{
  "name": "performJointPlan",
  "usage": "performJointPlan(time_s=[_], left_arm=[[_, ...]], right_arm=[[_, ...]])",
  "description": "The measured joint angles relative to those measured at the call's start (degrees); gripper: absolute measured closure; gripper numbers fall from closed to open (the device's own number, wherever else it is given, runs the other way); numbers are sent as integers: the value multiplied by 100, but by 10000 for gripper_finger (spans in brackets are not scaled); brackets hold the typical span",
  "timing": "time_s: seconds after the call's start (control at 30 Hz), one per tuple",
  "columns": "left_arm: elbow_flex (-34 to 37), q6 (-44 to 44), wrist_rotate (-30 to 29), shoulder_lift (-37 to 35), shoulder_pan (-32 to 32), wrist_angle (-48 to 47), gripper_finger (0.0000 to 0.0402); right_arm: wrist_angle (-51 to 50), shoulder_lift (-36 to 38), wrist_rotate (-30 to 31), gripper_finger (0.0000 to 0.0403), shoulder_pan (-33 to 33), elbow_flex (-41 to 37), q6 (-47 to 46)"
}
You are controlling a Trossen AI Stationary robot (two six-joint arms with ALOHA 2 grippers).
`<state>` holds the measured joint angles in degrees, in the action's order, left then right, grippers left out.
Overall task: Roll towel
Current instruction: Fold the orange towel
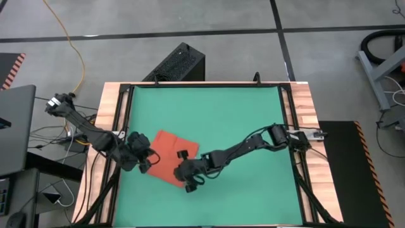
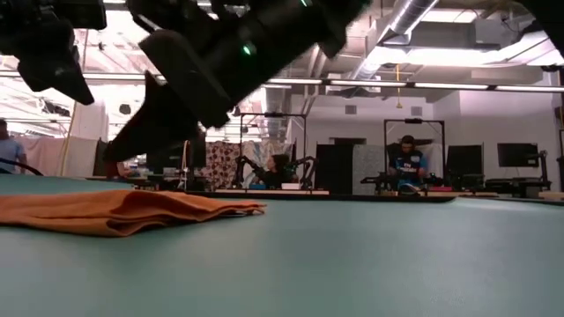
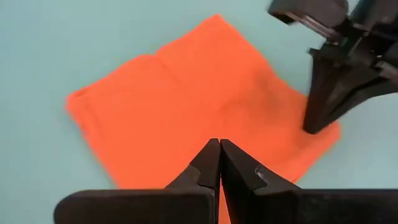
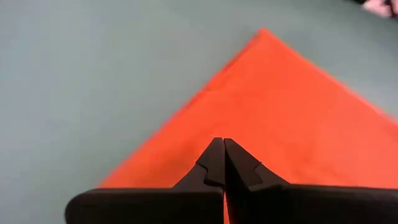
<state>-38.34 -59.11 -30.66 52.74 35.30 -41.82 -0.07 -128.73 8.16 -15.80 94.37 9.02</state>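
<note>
- The table (image 1: 209, 107) carries a green mat framed by a dark rail, with bare wood strips along its left and right sides; the mat fills the lower middle of the high view
- The left arm (image 1: 88, 130) comes in from the table's left edge and bends down toward the near-left part of the mat; the right arm (image 1: 247, 149) comes in from the right edge and stretches across to the same area
- The towel (image 1: 169, 155) lies flat on the mat in the near-left part, folded into a rough square and turned at an angle to the table edges; in the low view (image 2: 123, 211) it sits low on the surface with a soft layered edge; it is orange-red throughout
- The left gripper (image 1: 147, 162) is at the towel's left edge; in its own wrist view (image 3: 219, 155) the two dark fingers are pressed together over the cloth, with nothing seen between them
- The right gripper (image 1: 187, 178) is at the towel's near-right edge; in its wrist view (image 4: 222, 155) its fingers are likewise pressed together above the cloth, tips meeting; whether either gripper touches the fabric cannot be told
- Beyond the table, in the low view, a seated person (image 2: 407, 163) shows in the room behind
</note>
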Motion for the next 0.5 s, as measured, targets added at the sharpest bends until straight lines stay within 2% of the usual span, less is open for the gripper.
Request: performJointPlan(time_s=[0.1,0.3,0.5], left_arm=[[-11,-143,-15,-26,3,-200,402],[23,-257,-101,107,3,-208,402],[25,-232,-123,601,3,226,401]], right_arm=[[202,2,-39,390,-40,-439,-287],[-618,56,62,390,-227,-735,-886],[-2456,196,109,390,-401,-759,-1157]])
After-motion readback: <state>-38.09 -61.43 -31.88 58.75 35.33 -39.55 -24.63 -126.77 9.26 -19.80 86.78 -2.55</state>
